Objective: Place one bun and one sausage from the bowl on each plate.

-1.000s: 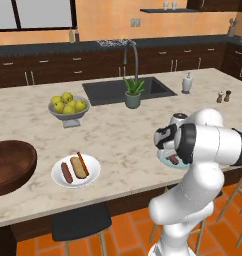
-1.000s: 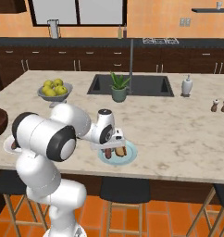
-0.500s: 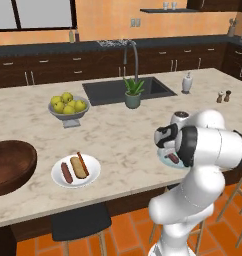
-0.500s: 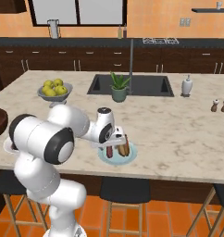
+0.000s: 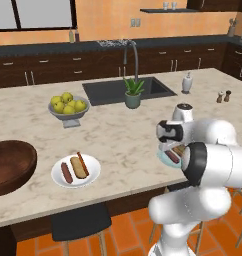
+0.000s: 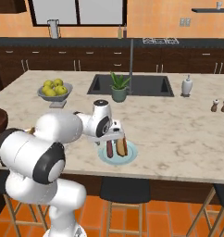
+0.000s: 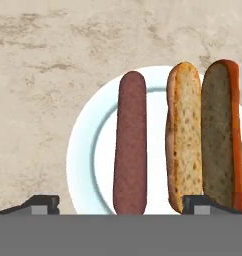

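Observation:
The dark wooden bowl (image 5: 10, 165) sits at the counter's left end, its inside empty. A white plate (image 5: 94, 167) near it carries a sausage (image 5: 66, 172) and a bun (image 5: 79, 166). At the front edge, the pale blue plate (image 6: 132, 155) holds a sausage (image 7: 130, 145) and a split bun (image 7: 203, 135) lying side by side. My gripper (image 7: 120, 205) hangs open just above this plate, one fingertip (image 7: 40, 204) beside the sausage and the other over the bun's near end, gripping nothing. From the right base, the gripper (image 6: 116, 137) is directly over the food.
A grey footed bowl of yellow-green fruit (image 5: 69, 107) stands mid-counter. Behind are the sink (image 5: 113, 91) with a tall faucet, a potted plant (image 5: 133, 95), a soap dispenser (image 5: 187, 82) and salt and pepper shakers (image 5: 224, 96). Stools stand below the counter's front edge.
The gripper's fingers have spread apart over the pale blue plate, and the sausage now rests on the plate beside the bun. The arm has clearly moved.

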You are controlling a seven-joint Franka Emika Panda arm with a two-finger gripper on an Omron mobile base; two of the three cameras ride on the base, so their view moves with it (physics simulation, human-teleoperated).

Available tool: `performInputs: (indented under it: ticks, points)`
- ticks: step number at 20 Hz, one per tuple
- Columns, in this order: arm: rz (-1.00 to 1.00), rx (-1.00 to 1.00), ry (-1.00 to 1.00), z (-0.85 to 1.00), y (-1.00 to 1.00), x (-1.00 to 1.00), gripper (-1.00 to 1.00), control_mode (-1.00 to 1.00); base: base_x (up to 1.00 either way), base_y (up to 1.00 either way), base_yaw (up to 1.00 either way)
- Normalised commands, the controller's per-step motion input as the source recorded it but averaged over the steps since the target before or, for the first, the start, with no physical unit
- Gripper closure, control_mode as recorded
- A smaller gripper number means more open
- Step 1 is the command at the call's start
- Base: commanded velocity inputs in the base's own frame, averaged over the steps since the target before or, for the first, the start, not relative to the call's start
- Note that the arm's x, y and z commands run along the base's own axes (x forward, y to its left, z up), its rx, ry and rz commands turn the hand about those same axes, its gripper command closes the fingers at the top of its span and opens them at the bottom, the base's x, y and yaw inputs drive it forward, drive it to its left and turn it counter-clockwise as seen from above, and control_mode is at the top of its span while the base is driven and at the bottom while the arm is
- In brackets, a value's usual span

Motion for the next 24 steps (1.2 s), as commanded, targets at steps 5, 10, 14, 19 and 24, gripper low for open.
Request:
performInputs:
  ticks: [5, 10, 14, 19, 24]
  points:
    - [0.09, 0.07, -0.15, 0.88, 0.58, -0.86, -1.00, -1.00, 0.00, 0.00, 0.00]
    - [0.02, -0.03, 0.11, 0.65, 0.99, -0.54, -1.00, -1.00, 0.00, 0.00, 0.00]
    - [-0.02, -0.15, 0.31, 0.52, 0.96, -0.27, -1.00, -1.00, 0.00, 0.00, 0.00]
    - [-0.03, -0.08, 0.14, 0.11, 0.63, -0.25, -1.00, -1.00, 0.00, 0.00, 0.00]
    - [0.00, 0.02, 0.08, -0.12, 0.07, 0.00, -1.00, -1.00, 0.00, 0.00, 0.00]
